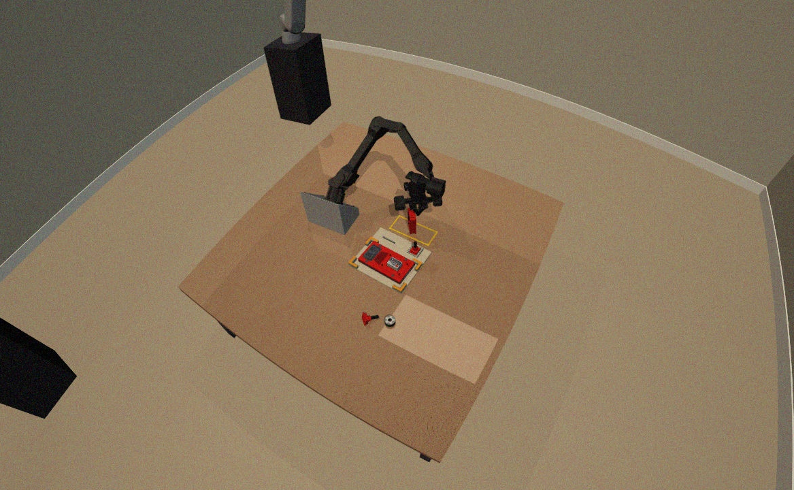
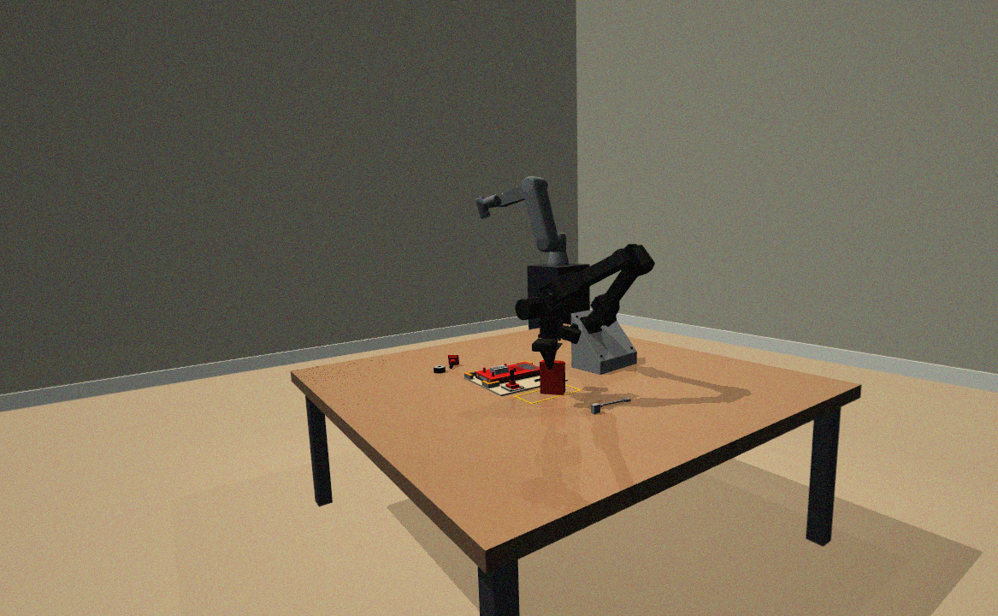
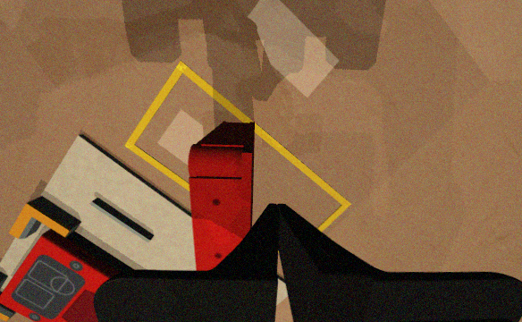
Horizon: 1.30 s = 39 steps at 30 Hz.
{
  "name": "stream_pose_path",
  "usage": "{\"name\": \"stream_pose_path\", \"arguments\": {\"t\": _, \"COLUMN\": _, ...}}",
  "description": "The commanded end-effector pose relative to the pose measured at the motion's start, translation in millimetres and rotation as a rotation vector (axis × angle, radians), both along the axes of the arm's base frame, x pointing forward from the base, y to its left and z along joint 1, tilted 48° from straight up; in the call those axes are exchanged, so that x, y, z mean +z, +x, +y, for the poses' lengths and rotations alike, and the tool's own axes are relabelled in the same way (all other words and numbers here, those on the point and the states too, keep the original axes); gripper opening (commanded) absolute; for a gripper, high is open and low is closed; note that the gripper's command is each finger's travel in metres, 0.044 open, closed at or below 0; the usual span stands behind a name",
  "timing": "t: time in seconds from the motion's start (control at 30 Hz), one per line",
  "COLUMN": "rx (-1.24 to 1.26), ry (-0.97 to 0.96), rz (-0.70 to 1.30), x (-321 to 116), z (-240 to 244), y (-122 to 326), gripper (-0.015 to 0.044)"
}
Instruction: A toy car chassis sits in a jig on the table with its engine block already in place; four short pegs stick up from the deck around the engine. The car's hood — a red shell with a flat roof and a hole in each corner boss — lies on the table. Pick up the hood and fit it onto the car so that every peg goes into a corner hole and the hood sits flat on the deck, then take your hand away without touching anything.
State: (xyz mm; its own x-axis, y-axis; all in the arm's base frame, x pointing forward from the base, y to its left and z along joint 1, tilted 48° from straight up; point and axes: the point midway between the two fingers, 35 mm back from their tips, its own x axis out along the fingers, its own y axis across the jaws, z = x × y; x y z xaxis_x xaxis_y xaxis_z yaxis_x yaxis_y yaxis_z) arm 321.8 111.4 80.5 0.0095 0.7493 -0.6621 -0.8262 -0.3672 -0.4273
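The red hood (image 1: pixel 412 221) (image 2: pixel 552 377) (image 3: pixel 221 192) stands up on a narrow side by the yellow outline, its flat roof not lying level. My gripper (image 1: pixel 420 212) (image 2: pixel 550 366) (image 3: pixel 276 211) is shut and empty, pointing down close beside the hood's upper part. In the wrist view its left finger covers the hood's near end; I cannot tell whether they touch. The red chassis (image 1: pixel 385 268) (image 2: pixel 528 369) (image 3: pixel 35 257) sits in the cream jig (image 1: pixel 381 233) (image 3: pixel 78 170) with the grey engine block (image 1: pixel 394 263) (image 2: pixel 499 370) on it. The pegs are too small to judge.
A small red piece with a black lever (image 1: pixel 414 250) (image 2: pixel 512 382) stands on the jig near the hood. The yellow outline (image 1: pixel 433 238) (image 3: pixel 301 165) is on the table. Beyond the jig are a wheel (image 1: pixel 390 319) and a red part (image 1: pixel 366 318). A hammer-like tool (image 2: pixel 595 408) lies nearby.
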Motion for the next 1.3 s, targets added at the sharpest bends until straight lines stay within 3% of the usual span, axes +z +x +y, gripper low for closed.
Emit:
{"name": "stream_pose_path", "arguments": {"t": 0.0, "rx": 0.002, "ry": -0.002, "rz": 0.0, "x": -2.3, "z": -1.2, "y": -3.4, "gripper": 0.0}}
{"name": "stream_pose_path", "arguments": {"t": 1.27, "rx": 0.002, "ry": -0.003, "rz": 0.001, "x": -12.5, "z": -10.1, "y": -22.5, "gripper": 0.0}}
